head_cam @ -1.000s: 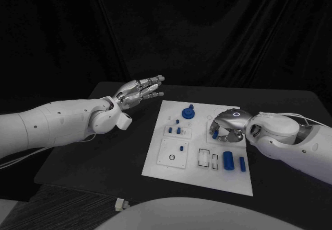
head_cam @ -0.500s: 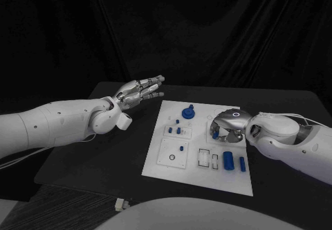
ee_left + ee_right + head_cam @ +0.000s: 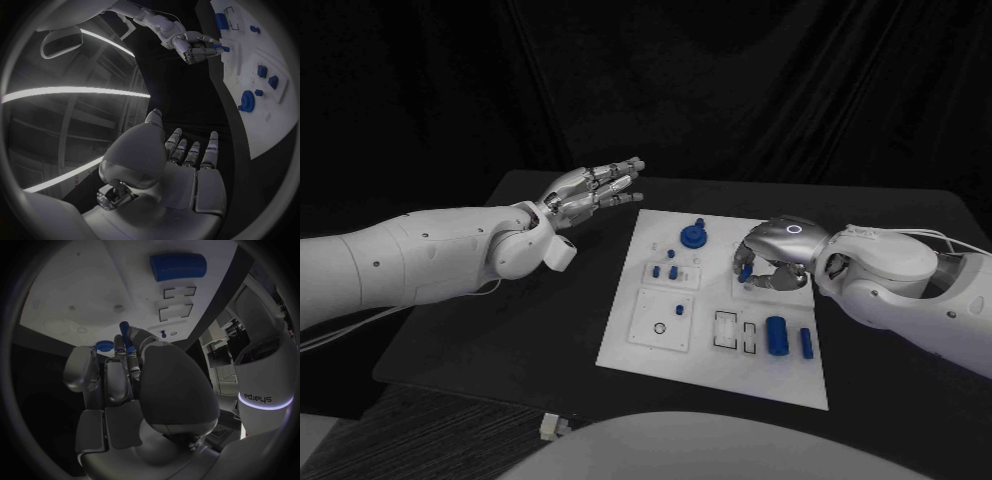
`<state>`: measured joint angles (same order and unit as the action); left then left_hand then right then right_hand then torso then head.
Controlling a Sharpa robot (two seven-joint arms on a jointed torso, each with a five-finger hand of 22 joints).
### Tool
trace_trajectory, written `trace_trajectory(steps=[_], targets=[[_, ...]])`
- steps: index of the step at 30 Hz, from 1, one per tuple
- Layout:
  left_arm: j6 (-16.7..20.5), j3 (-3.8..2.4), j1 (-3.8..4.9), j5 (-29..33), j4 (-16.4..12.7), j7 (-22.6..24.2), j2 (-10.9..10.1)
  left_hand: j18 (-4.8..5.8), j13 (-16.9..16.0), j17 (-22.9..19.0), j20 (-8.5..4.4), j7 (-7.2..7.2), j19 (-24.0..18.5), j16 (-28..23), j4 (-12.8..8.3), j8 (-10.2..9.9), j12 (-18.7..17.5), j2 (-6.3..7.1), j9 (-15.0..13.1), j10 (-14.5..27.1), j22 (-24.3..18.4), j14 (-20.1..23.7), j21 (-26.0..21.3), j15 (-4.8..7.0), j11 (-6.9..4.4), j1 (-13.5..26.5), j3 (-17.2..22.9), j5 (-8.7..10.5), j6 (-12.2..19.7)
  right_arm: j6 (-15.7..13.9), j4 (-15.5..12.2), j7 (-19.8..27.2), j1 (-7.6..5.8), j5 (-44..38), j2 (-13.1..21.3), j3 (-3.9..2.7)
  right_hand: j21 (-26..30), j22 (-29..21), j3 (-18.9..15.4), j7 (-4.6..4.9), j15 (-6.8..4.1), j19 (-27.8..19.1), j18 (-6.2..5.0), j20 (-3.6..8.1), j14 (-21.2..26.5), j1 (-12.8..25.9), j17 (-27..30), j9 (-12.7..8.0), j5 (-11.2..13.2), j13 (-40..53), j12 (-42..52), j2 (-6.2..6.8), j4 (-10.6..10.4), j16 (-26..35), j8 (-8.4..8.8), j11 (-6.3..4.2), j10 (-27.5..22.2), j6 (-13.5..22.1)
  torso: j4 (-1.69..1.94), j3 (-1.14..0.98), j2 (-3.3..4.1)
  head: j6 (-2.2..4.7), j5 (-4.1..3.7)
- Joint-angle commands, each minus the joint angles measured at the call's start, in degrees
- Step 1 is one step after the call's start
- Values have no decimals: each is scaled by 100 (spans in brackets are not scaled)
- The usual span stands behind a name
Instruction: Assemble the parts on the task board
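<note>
Task board (image 3: 711, 345) lies centre of the head frame on the black table (image 3: 488, 340), long axis running top to bottom, slightly tilted.

Right hand (image 3: 769, 262) sits over the board's upper right part, palm down, fingers curled. It pinches a small blue peg (image 3: 746, 270) at its fingertips; the right wrist view shows the peg (image 3: 124, 329) sticking out past thumb and finger, above the white surface. Whether the peg touches the board, cannot tell: angle too poor. Left wrist view also catches that hand with the blue bit (image 3: 220, 48) at its tips.

Left hand (image 3: 589, 190) hangs at upper left of centre, off the board, over the table's far edge. Fingers straight, apart, holding nothing; same in its own wrist view (image 3: 181, 170).

Parts on board, head frame:
- round blue knob (image 3: 692, 236) near top, w/ small blue stub just above it
- pair of small blue pieces (image 3: 666, 270) mid-left
- short blue peg (image 3: 679, 309) in lower-left square, black ring (image 3: 656, 327) beside it
- large blue cylinder (image 3: 776, 333) lower right, thinner blue bar (image 3: 806, 342) just right of it
- black-outlined slots (image 3: 734, 329) left of the cylinder

Writing: "sharpa" reads on the robot's white body in the right wrist view, lower right. No legible labels on the board.
</note>
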<state>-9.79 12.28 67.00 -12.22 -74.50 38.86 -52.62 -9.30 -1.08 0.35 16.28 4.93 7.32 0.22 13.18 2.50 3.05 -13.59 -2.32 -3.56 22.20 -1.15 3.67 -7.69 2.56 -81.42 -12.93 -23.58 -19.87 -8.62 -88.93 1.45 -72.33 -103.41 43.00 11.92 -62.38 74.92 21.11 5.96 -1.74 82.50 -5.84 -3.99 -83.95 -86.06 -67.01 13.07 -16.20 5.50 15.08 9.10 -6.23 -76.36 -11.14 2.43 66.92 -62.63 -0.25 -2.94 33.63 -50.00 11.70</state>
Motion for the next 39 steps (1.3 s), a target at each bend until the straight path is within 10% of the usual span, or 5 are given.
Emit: trace_trajectory(steps=[1,14,39], targets=[[-77,-6,-10,43,-4,372,9,-105,-3,2,-11,-2,42,14,-36,21,25,11,-6,3,5,15,28,1,40,-63,10,-21,-32,-138,-161,-78,-86,-30,14,-5,-18,833,6,12,-37,-2,73,17,-155,-37,-6,7,1,10,19,-23,28,-15,-26,4,31,-36,-1,1,0,0,11],[-106,-6,-15,42,27,357,48,-104,-2,0,-10,1,39,13,-37,20,24,2,-5,5,-11,19,27,3,43,-66,14,-27,-28,118,-551,-65,-170,-30,-432,-5,-17,832,36,44,-13,-7,75,6,-151,-45,0,29,6,9,-10,-21,68,-10,0,31,29,-4,-5,0,2,0,47],[19,-6,-21,42,35,468,67,-109,-2,-17,-168,-2,-191,-4,89,20,31,0,-4,7,-355,67,-84,33,40,43,-64,56,-33,3,9,135,508,-30,-1581,-6,-3,826,129,105,36,-25,72,-34,-146,-62,-8,65,-85,2,-97,-10,183,-16,102,88,-6,107,18,1,5,0,103]])
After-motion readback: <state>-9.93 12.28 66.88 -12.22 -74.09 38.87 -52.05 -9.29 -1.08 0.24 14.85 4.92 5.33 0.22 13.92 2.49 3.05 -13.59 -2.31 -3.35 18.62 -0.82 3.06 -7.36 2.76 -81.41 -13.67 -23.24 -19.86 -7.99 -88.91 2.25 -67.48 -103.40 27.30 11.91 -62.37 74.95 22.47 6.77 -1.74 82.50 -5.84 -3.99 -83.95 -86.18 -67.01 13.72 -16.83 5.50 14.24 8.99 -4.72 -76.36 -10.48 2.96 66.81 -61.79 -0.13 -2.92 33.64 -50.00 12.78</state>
